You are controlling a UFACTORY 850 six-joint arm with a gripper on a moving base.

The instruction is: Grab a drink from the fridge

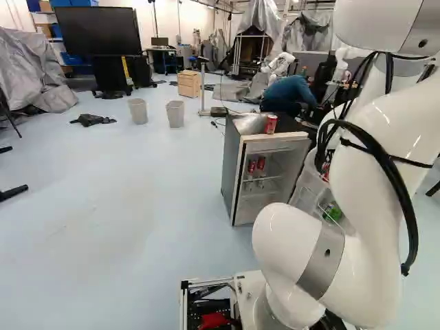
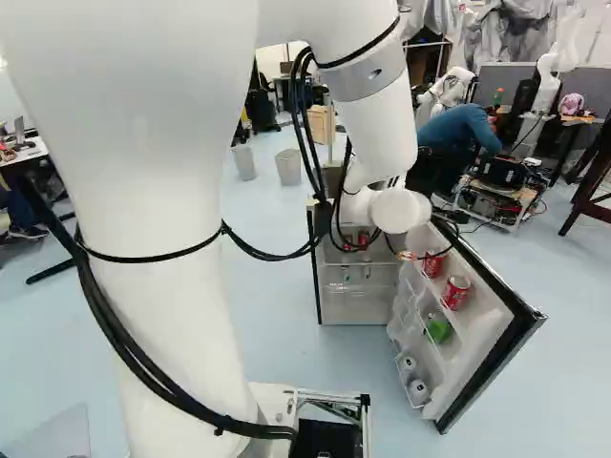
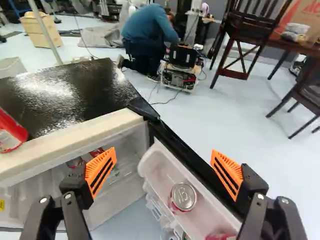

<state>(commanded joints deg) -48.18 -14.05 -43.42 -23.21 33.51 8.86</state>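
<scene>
My gripper [image 2: 408, 256] is partly hidden by the arm, over the door side of the small fridge [image 1: 232, 161]. In the wrist view the gripper [image 3: 164, 167] is open, its orange pads wide apart. The fridge door [image 2: 496, 329] stands open. Below and ahead, between the fingers in that view, a can [image 3: 183, 197] stands upright in a door shelf [image 3: 162, 172]; another red can [image 3: 220, 236] is beside it. In the right base view the door holds red cans [image 2: 455, 291] and a green item [image 2: 439, 329]. More red cans [image 1: 260, 163] stand inside the fridge.
A red can [image 1: 271, 124] stands on the dark fridge top [image 3: 65, 92]. The door edge [image 3: 187, 155] runs close by the gripper. Behind the fridge, a person [image 3: 147, 37] crouches beside a wheeled device [image 3: 179, 70]. Chairs [image 3: 245, 40] stand farther off, as does another robot [image 1: 278, 62].
</scene>
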